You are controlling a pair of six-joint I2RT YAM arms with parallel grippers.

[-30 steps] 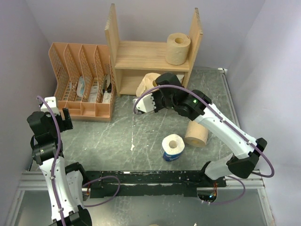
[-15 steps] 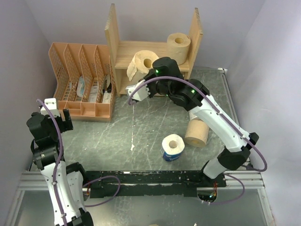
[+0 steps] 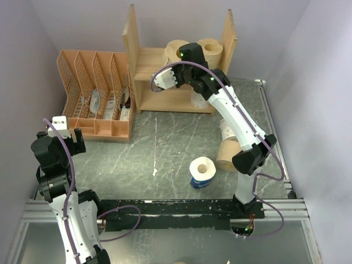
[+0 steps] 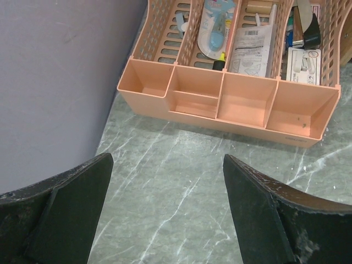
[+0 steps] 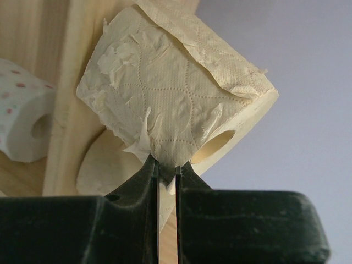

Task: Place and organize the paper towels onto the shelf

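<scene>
- R fingers (image 5: pixel 156 171): all but closed, only a sliver of gap, pinching the loose outer wrap of a tan roll (image 5: pixel 176 110). The roll hangs tilted, with its hollow core pointing down-right in the wrist view
- In the top view you've got that roll up at the upper tier of the shelf (image 3: pixel 154 63), roughly mid-width. Can't tell whether it touches the board or is clear of it
- Second tan roll (image 3: pixel 210 48) stands upright on the same tier, against the right side panel and just beside the one you hold
- Lower tier: white dotted roll (image 3: pixel 196 99), partly hidden by the R arm. Its core end shows at the left of the R wrist view
- Bench (image 3: pixel 137 159), right side: third tan roll (image 3: pixel 228 155), with another white roll (image 3: pixel 225 130) just behind it, mostly covered by the arm
- Blue-wrapped roll (image 3: pixel 202 171) stands upright w/ core up, nearer the front. It's left of the third tan roll, close but apart
- L fingers (image 4: pixel 99 176): spread wide, nothing between them, over bare bench. They face the front trays of the orange file organizer (image 4: pixel 231 104), well apart from the shelf
</scene>
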